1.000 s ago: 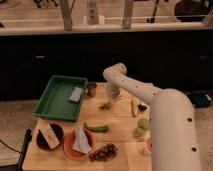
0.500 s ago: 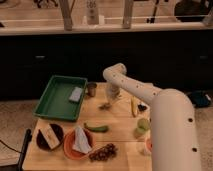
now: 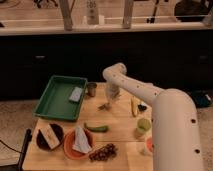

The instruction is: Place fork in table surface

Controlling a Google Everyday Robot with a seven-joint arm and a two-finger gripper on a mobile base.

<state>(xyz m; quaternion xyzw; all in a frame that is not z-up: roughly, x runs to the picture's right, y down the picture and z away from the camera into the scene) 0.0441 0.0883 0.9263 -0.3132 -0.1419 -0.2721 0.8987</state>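
Camera view: the white arm (image 3: 145, 92) reaches from the lower right up over the surface (image 3: 117, 125), bends at the elbow and points down. The gripper (image 3: 110, 97) hangs low above the middle of the light wooden planks, just right of the small metal cup (image 3: 91, 89). The jaws are shut, but I cannot tell whether they have hold of anything.

The fork (image 3: 105, 106) shows as a small dark shape directly under the gripper, down at the surface, between the cup and the yellow-handled utensil (image 3: 133, 106). I cannot tell whether it touches the gripper.

The green tray (image 3: 56, 100) sits at the left back, with a pale grey object (image 3: 76, 94) in its right end. The cup stands just beside the tray's right rim.

The long green vegetable (image 3: 96, 128) lies in front of the fork, apart from it. The orange plate (image 3: 67, 148) at the front carries a white crumpled thing (image 3: 81, 140). A dark bowl (image 3: 44, 144) is left of the plate. A dark clustered item (image 3: 103, 152) lies right of the plate. A light green round object (image 3: 143, 125) sits near the arm on the right side.
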